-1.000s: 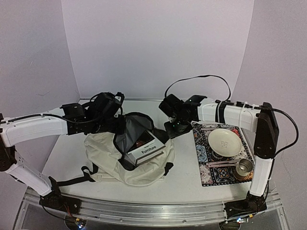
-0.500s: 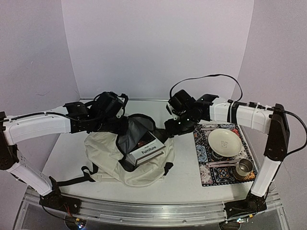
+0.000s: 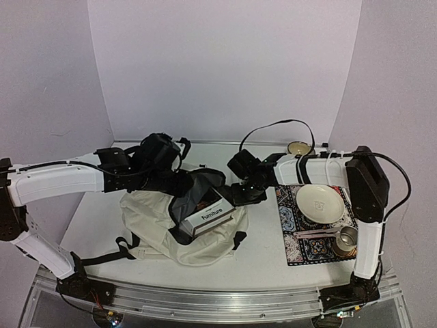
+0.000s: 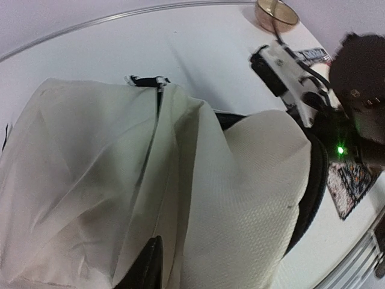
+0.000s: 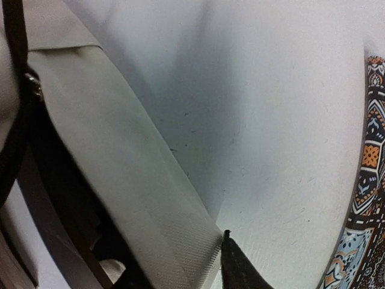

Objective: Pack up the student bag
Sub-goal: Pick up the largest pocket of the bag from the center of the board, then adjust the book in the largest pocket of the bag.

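The student bag [image 3: 160, 222], cream fabric with black straps, lies on the table left of centre with its mouth open. A white box marked "Furniture" [image 3: 208, 217] sticks out of the mouth. My left gripper [image 3: 179, 183] is at the bag's far edge and is shut on the cream fabric [image 4: 240, 180], which fills its wrist view beside one black finger [image 4: 147, 268]. My right gripper [image 3: 237, 195] is at the right rim of the mouth. One of its fingertips [image 5: 237, 271] meets the corner of a cream flap [image 5: 138, 180]; the other is hidden.
A patterned mat [image 3: 293, 236] lies at the right with a white plate [image 3: 319, 203], a metal cup [image 3: 349, 238] and a utensil [image 3: 315, 234] on it. A small bowl [image 3: 299, 147] stands at the back. Black bag straps [image 3: 102, 258] trail towards the near edge.
My right gripper has come down and to the left from beside the mat to the bag's right rim. My left gripper has shifted slightly right, still on the bag.
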{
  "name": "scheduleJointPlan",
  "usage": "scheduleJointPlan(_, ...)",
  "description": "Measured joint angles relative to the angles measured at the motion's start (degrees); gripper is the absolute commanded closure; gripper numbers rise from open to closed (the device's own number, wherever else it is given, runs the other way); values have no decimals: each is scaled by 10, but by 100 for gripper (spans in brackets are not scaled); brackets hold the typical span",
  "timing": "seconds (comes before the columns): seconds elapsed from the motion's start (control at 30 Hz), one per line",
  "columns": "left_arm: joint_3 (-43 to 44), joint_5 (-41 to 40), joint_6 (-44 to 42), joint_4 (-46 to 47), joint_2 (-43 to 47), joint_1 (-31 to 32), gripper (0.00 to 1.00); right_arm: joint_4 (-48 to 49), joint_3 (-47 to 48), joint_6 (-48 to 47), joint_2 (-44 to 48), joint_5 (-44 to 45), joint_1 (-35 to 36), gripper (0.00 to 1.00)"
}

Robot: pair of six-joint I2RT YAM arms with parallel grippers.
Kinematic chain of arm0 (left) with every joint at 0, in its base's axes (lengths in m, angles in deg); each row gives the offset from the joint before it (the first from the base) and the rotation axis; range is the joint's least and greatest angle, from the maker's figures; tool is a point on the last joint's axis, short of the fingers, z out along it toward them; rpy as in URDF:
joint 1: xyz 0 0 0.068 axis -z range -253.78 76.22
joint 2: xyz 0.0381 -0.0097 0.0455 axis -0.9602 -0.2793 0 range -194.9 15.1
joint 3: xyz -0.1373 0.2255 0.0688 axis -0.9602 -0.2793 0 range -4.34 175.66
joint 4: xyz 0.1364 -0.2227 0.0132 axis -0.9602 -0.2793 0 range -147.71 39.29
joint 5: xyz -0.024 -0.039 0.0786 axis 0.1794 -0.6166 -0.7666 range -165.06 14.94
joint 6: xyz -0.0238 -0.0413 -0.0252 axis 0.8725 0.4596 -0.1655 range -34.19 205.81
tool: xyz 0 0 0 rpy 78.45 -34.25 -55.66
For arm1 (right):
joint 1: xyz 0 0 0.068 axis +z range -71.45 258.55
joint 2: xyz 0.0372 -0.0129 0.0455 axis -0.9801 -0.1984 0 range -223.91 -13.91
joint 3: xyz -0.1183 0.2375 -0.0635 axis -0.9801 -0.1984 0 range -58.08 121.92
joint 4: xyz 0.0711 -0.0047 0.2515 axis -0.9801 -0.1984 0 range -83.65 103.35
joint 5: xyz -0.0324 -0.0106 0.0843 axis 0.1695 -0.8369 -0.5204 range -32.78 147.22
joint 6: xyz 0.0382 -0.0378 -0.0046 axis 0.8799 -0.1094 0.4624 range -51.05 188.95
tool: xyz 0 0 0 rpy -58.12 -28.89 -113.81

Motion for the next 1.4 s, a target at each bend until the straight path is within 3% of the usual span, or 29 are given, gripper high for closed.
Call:
scheduleJointPlan(0.07,0,-5,2,2,-3,13,39,-1,0,1,0,-8,0,99)
scheduleJointPlan(0.13,0,-11,-2,4,-10,26,29,2,0,5,8,-23,0,100)
scheduleJointPlan(0.43,0,-57,-19,1,-60,82,11,-12,0,2,76,-102,0,100)
scheduleJointPlan(0.73,10,-133,-19,-24,-96,140,6,-25,12,5,87,-149,-1,100)
scheduleJointPlan(1.07,100,-287,76,-172,-242,168,1,-26,28,14,88,-196,-2,100)
scheduleJointPlan(1.3,95,-334,120,-235,-209,118,3,-11,3,15,121,-248,-2,100)
scheduleJointPlan(1.4,82,-347,120,-246,-172,82,3,-2,-30,15,146,-275,-1,95)
